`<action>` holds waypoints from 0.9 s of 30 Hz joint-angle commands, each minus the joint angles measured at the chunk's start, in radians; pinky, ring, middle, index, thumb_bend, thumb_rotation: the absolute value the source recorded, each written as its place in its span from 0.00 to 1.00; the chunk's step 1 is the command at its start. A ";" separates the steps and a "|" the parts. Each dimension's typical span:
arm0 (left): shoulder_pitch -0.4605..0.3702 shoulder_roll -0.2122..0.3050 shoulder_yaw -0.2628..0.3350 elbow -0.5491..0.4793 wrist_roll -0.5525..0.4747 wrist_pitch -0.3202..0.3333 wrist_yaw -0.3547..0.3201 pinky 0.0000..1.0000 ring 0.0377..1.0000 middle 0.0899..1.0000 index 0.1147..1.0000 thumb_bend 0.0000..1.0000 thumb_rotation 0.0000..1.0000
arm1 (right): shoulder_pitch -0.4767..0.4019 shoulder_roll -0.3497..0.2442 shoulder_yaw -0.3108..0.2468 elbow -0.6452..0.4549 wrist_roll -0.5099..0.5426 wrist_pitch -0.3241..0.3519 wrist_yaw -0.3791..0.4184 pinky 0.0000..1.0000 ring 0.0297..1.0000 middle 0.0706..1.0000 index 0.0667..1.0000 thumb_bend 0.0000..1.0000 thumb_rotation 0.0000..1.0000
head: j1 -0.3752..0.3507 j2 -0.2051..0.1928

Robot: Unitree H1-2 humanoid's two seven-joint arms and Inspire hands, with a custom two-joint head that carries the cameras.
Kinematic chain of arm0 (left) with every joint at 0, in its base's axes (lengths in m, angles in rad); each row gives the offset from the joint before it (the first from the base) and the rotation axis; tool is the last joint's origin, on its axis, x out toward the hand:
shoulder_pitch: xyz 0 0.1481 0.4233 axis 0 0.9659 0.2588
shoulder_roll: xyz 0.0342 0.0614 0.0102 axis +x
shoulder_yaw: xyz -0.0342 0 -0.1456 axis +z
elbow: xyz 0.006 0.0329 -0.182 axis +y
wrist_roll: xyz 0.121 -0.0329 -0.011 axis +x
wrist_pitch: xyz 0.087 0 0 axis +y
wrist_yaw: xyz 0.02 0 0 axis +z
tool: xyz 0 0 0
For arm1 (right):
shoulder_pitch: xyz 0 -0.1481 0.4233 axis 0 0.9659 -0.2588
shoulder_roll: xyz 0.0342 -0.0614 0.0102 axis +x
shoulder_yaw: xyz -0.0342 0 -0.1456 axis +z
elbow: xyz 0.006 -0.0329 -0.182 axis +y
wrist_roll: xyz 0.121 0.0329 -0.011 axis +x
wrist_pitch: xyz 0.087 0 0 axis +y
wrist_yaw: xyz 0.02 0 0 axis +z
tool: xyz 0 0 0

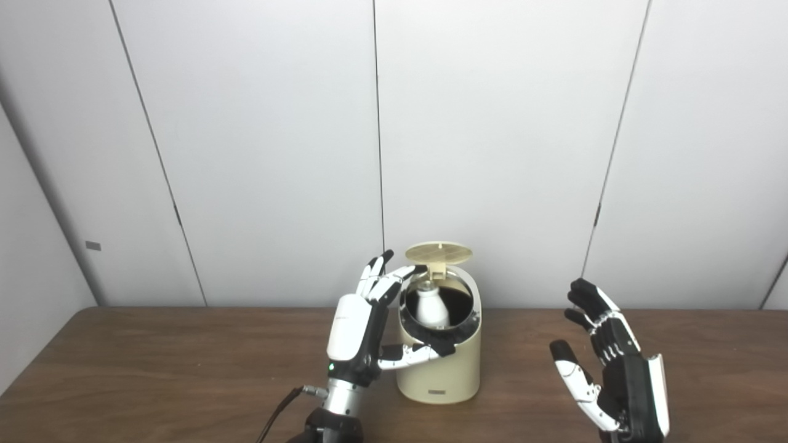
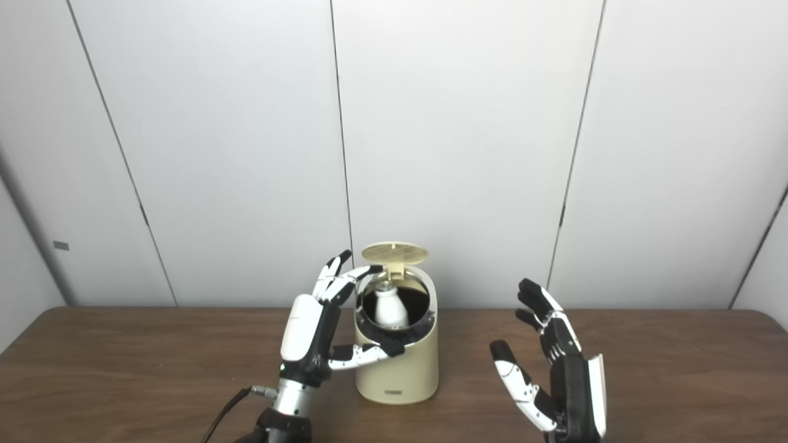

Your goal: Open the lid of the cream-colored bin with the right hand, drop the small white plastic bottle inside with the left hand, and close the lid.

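Observation:
The cream-colored bin (image 1: 438, 369) stands on the wooden table at centre, its round lid (image 1: 439, 253) tipped up and back on its hinge. Inside the dark opening sits the small white plastic bottle (image 1: 431, 306), upright with its cap toward the lid. My left hand (image 1: 369, 320) is raised against the bin's left side, fingers spread past the rim and thumb across the front edge, holding nothing. My right hand (image 1: 606, 363) hovers to the right of the bin, well apart from it, palm facing left with fingers apart.
The brown table (image 1: 154, 369) runs the full width of the view, with its back edge against a white panelled wall (image 1: 492, 123). A black cable (image 1: 280, 412) trails from my left wrist toward the front edge.

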 commanded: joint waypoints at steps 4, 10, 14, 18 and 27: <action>0.003 0.016 0.059 -0.073 0.019 -0.003 -0.089 1.00 1.00 0.91 0.91 1.00 0.68 | -0.036 0.004 0.000 -0.017 0.013 -0.024 0.010 0.78 0.85 0.85 0.82 0.28 0.41 | 0.004 0.002; 0.074 0.017 0.113 -0.203 0.038 -0.003 0.022 1.00 0.97 0.82 0.80 1.00 0.46 | -0.047 0.003 -0.004 0.004 0.012 -0.023 0.004 0.78 0.85 0.85 0.82 0.29 0.39 | 0.012 -0.004; 0.129 -0.003 0.188 -0.314 0.059 -0.003 0.172 1.00 0.73 0.48 0.43 0.56 0.03 | -0.067 -0.001 -0.012 0.029 -0.020 -0.034 -0.022 0.77 0.84 0.85 0.83 0.29 0.39 | 0.021 -0.013; 0.220 -0.010 0.303 -0.468 -0.025 -0.003 0.089 1.00 0.65 0.42 0.44 0.52 0.00 | -0.089 0.003 -0.025 0.045 -0.032 -0.034 -0.038 0.80 0.85 0.85 0.84 0.29 0.42 | 0.021 -0.019; 0.339 -0.008 0.409 -0.668 -0.071 -0.003 -0.006 0.56 0.53 0.44 0.42 0.51 0.00 | -0.176 -0.021 -0.045 0.018 -0.175 0.006 -0.082 0.71 0.81 0.82 0.80 0.37 0.50 | 0.025 -0.021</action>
